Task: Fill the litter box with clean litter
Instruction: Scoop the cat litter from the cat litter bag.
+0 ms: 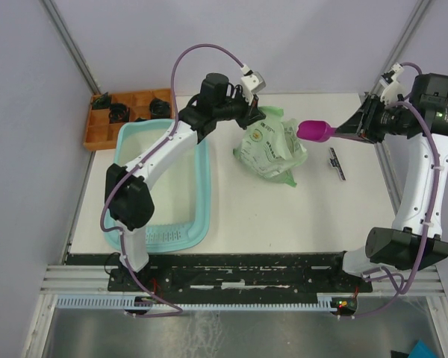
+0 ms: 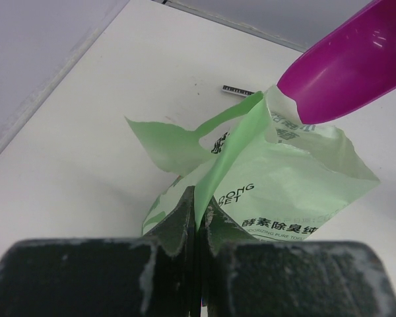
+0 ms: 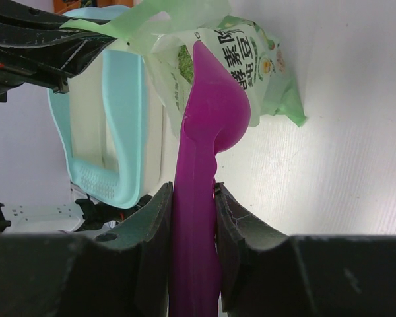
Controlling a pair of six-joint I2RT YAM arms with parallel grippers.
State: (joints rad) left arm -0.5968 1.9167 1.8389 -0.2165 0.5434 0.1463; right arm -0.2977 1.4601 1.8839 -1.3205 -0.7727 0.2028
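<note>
The left gripper's [image 2: 197, 198] fingers are pressed together on a thin flap at the top edge of the green bag [image 2: 284, 191], holding it up. The right gripper's [image 3: 195, 198] fingers clamp the handle of a magenta scoop [image 3: 214, 105], whose bowl hangs at the bag's open mouth. Grainy pale green litter [image 3: 183, 63] shows there. The litter box [image 1: 203, 186], a light teal tub with a whitish floor and a slotted ledge, lies just beside the bag, on the left arm's side.

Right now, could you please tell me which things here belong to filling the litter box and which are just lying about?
For the job: litter box, litter bag, litter showing in its mouth, magenta scoop.
Lying about: orange tray with black parts, small dark strip.
</note>
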